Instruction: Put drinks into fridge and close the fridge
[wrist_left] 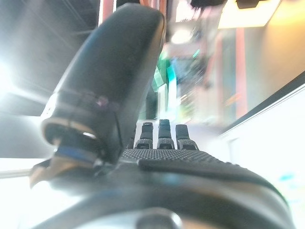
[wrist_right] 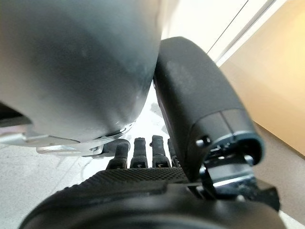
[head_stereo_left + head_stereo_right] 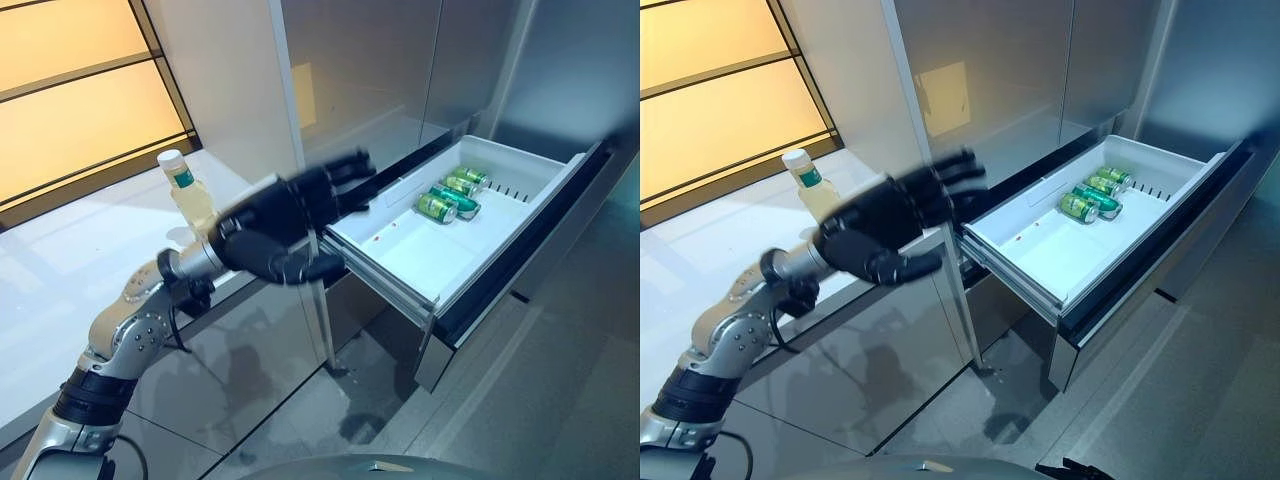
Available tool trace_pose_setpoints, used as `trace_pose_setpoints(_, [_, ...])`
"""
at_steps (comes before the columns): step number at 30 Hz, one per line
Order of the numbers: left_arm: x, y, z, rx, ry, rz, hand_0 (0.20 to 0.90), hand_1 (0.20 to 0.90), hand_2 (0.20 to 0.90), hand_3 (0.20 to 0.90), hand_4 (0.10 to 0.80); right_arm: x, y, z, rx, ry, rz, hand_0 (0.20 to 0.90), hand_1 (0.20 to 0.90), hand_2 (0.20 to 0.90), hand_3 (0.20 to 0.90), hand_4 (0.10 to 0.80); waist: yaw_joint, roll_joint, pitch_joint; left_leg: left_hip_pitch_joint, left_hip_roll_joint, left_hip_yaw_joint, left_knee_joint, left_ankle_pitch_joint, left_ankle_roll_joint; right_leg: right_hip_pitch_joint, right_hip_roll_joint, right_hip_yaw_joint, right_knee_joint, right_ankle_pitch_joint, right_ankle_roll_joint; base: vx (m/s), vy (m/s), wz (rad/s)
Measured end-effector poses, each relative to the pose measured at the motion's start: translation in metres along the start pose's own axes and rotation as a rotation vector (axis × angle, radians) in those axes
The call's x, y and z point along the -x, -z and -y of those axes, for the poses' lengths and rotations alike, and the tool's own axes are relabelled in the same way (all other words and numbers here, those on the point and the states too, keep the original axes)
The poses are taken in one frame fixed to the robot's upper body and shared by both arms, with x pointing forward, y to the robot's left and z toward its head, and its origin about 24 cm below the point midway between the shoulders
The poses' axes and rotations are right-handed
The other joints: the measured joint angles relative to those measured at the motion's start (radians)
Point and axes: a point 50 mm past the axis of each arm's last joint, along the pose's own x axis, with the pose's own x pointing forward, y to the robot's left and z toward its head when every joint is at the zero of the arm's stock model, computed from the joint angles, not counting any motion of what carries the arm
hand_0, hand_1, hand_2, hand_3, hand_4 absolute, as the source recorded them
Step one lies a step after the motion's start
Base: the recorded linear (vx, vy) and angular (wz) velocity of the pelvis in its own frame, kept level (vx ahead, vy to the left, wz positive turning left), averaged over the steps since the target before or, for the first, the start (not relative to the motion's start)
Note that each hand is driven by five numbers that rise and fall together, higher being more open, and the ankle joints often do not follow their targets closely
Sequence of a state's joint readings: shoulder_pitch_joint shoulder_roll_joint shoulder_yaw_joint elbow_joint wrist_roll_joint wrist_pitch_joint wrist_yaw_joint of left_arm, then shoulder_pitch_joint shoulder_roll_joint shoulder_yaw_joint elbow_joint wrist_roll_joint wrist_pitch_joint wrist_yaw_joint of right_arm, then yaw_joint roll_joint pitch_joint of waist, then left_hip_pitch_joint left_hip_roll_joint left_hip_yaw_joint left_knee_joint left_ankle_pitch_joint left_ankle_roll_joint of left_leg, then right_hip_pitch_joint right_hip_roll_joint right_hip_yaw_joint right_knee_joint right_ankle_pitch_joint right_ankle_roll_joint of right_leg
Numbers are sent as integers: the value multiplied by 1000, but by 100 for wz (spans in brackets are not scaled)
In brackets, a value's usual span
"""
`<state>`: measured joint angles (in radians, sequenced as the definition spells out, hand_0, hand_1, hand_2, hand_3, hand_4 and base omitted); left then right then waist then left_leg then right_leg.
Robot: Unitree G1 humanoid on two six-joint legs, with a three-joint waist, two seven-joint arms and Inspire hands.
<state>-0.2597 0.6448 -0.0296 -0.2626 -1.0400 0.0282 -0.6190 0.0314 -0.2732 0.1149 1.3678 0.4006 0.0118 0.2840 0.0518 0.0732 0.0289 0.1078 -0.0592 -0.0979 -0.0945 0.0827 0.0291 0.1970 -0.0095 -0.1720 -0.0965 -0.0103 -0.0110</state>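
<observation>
Surface: a white glossy countertop (image 3: 70, 260) is seen at the left, below an amber-lit panelled wall (image 3: 70, 100); brushed grey metal cabinet fronts (image 3: 400, 60) stand behind, and a grey tiled floor (image 3: 540, 400) lies below.

Fridge: a white pull-out fridge drawer (image 3: 410, 255) with a dark grey front is drawn fully open. Four green drink cans (image 3: 450, 197) are laid on their sides near its rear end, just beside one another.

On the countertop: a clear plastic bottle of yellow liquid with a white cap (image 3: 190, 195) is stood upright, partly hidden behind the left hand.

Left hand (image 3: 275, 230): raised between bottle and drawer, fingers straight and spread, nothing held.

Right hand (image 2: 143, 183): shown only in its wrist view, fingers extended, nothing grasped.
</observation>
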Motion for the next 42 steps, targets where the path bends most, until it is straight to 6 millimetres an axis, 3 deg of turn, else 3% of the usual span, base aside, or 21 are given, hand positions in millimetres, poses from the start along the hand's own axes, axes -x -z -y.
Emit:
trace_pose_setpoints(4, [3,-28,-13,-206,-194,148,900,900,900,900,800,-1,4,-3,17,-2,-18,900,900,900,900,800,11,-12,-16,-4,-3,-15,0,5,-2,1,-1,-13,0,-3,0,1,21,10])
trace_pose_setpoints(13, [16,-45,-31,-555,-573,164,900,900,900,900,800,-2,9,-6,46,-10,-56,900,900,900,900,800,57,-21,-32,-15,-14,-36,0,11,7,2,-12,-47,3,-8,6,9,22,12])
trace_pose_setpoints(27, [47,-29,-67,-590,-961,47,900,900,900,900,800,-4,6,-13,47,-33,-69,900,900,900,900,800,42,-45,-15,-13,-17,-28,0,12,10,2,-15,-38,5,-11,10,30,28,-1])
trace_pose_setpoints(42, [70,-11,-86,-563,-1074,-85,900,900,900,900,800,-7,-6,-25,73,-68,-33,900,900,900,900,800,-5,-76,37,9,-14,25,0,2,20,0,-17,20,5,-10,11,47,47,-12])
